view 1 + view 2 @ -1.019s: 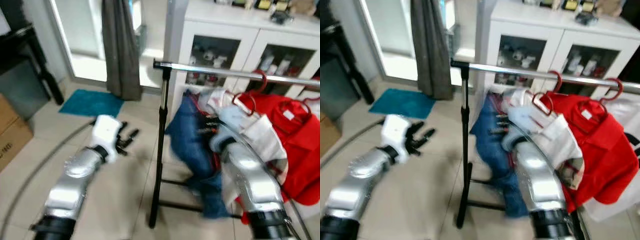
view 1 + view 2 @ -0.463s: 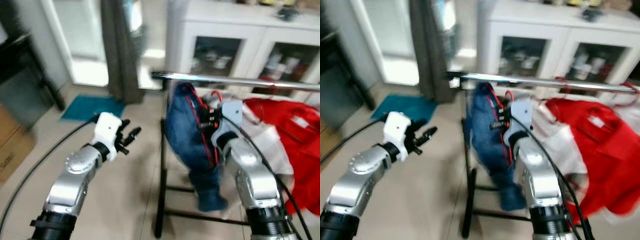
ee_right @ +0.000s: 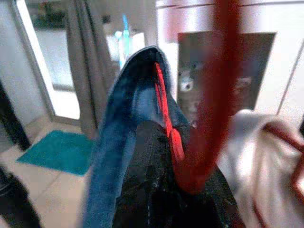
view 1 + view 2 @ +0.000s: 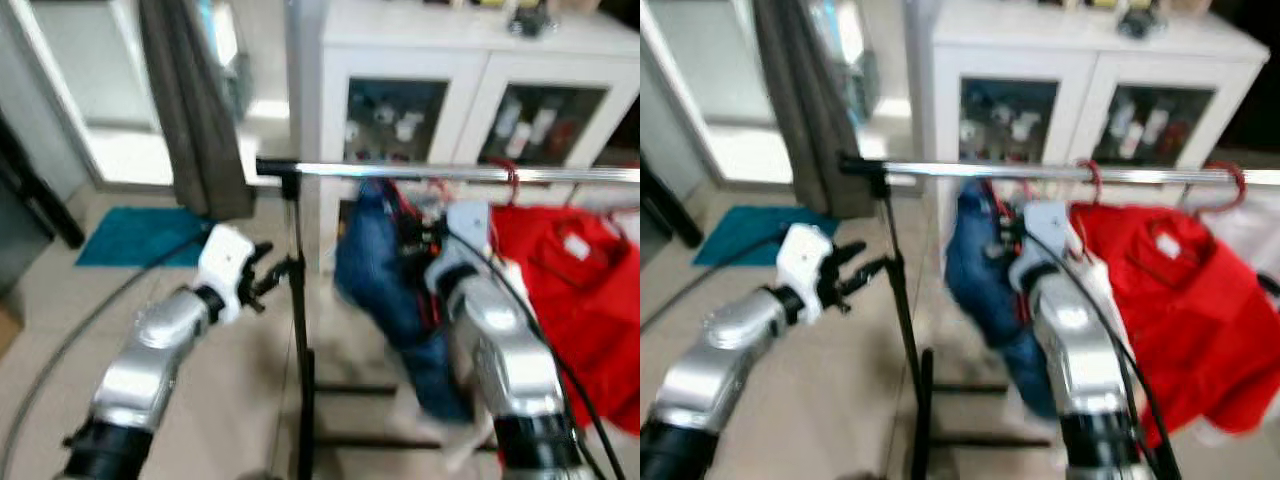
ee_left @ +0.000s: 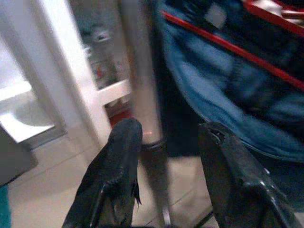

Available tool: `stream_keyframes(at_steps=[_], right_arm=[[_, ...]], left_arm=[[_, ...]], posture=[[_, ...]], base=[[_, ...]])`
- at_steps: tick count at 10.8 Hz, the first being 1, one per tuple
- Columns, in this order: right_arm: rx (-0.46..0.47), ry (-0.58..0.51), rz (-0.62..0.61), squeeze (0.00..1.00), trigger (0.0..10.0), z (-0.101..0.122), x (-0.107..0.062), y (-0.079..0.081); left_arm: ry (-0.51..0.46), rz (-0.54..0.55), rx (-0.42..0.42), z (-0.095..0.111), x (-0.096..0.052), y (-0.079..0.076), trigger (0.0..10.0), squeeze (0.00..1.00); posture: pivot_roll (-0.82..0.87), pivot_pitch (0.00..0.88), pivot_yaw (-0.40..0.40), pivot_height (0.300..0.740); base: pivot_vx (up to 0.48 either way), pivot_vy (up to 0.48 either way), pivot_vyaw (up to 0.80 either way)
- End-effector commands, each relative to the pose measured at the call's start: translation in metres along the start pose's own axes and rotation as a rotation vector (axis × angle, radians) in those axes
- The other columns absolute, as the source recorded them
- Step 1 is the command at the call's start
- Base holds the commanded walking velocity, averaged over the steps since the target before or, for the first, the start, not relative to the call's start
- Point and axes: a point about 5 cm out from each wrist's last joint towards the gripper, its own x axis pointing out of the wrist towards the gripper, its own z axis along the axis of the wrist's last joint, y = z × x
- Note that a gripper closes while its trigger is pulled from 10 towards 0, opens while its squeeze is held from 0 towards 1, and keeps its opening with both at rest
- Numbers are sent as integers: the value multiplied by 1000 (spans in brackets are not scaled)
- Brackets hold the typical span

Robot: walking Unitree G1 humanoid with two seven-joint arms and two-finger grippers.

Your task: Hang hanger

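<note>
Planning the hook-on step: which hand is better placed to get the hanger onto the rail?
Right. The right hand holds the red hanger with the blue garment just under the rail; the left hand is open just short of the rack's upright.

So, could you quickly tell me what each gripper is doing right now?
Left gripper: open, fingers just short of the rack's upright pole.
Right gripper: shut on the red hanger carrying the blue denim garment.

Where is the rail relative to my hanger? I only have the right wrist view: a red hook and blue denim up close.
Observer: The horizontal silver metal rail runs just above the right gripper; the blue denim garment hangs below the rail.
Operator: Anything already hanging?
Observer: A red shirt, on the robot's right of yours.
Operator: And the left arm?
Observer: The left gripper has its jaws open just short of the rack's black upright pole.
</note>
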Motion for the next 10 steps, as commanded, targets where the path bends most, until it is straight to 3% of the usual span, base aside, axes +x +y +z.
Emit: stream_keyframes(at_steps=[1,4,7,8,10], right_arm=[[1,-98,-19,0,10000,20,1,-7],[-27,-146,1,0,10000,29,4,-4],[-48,-175,112,0,10000,27,-6,4],[-41,-188,119,0,10000,32,-2,5],[-58,-109,106,0,10000,31,14,12]], left_arm=[[-33,-49,7,7,3,-8,10000,0],[-31,-70,19,9,1,-9,10000,0],[-32,-69,16,8,-1,-9,10000,0],[-39,-78,18,10,-1,-10,10000,0],[-94,-147,3,21,-3,-15,10000,0]], posture=[[-69,0,17,740],[-63,0,6,740],[-55,0,-5,740],[-55,0,-6,740],[-52,0,-5,740]], base=[[0,0,0],[0,0,0],[0,0,0],[0,0,0],[0,0,0]])
